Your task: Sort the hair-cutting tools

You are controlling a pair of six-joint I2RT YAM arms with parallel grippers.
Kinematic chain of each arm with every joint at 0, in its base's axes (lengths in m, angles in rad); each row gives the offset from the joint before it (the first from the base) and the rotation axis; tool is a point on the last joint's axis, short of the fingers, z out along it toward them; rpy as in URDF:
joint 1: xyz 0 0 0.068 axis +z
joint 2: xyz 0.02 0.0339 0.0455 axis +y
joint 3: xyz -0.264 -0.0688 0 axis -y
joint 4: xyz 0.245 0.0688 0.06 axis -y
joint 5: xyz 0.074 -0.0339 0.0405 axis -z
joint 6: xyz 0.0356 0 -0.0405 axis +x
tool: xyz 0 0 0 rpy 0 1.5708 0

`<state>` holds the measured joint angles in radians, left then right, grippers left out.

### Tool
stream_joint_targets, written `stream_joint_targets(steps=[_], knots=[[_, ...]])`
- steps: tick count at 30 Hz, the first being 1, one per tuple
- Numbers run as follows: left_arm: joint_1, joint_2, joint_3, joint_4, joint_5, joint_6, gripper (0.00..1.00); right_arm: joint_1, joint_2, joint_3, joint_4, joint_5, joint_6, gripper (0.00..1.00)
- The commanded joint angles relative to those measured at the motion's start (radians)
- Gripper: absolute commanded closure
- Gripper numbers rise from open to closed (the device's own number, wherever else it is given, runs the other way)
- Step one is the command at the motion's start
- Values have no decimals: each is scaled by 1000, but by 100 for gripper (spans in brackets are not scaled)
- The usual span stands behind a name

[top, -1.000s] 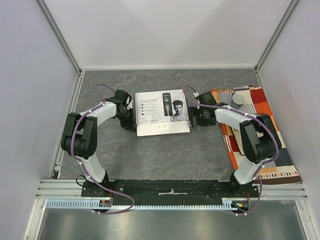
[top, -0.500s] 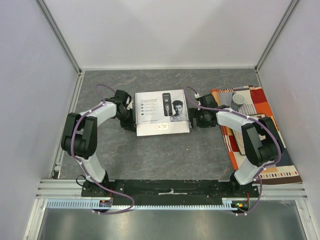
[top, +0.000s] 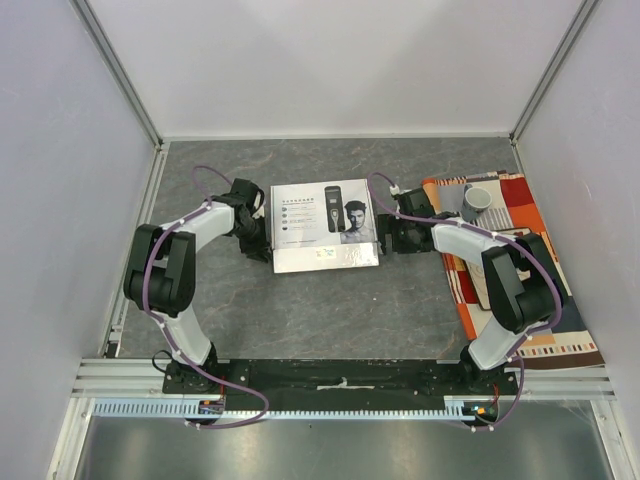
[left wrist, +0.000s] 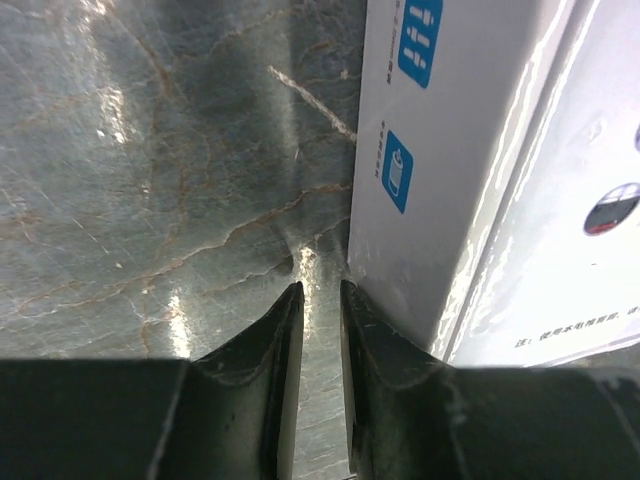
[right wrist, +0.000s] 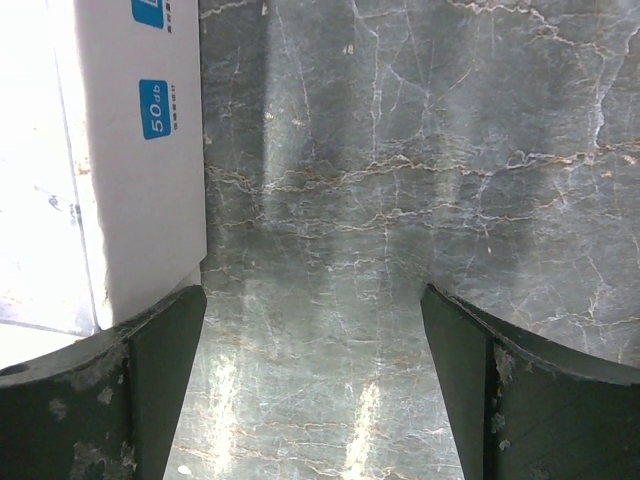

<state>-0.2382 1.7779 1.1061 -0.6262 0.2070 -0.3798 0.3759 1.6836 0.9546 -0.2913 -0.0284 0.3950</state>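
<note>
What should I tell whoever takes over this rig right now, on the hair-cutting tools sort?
Left gripper: nearly closed, narrow gap, empty, at the left wall of the white cardboard box with printed lid.
Right gripper: wide open, empty, at the box's right wall.
Grey cup stands on the patterned cloth.
Done: nothing visible; lid on, nothing to sort in view.
Left: open the box, sort the contents.

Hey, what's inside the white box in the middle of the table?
Nothing inside can be seen. The white box has its printed lid on, which covers whatever it holds. Only the lid's print shows: a clipper picture, a man's face and some small text.
</note>
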Motion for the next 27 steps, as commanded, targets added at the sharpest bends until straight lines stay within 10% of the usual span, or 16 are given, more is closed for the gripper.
stream_joint_targets(steps=[1,15,27], knots=[[-3,21,58,5,-44,28,72,4,16,-10,49,42,15,2],[-7,-97,328,-58,-244,44,71,136,-272,22,23,453,-30,2],[-24,136,662,71,67,96,71,385,-300,-16,104,183,31,2]])
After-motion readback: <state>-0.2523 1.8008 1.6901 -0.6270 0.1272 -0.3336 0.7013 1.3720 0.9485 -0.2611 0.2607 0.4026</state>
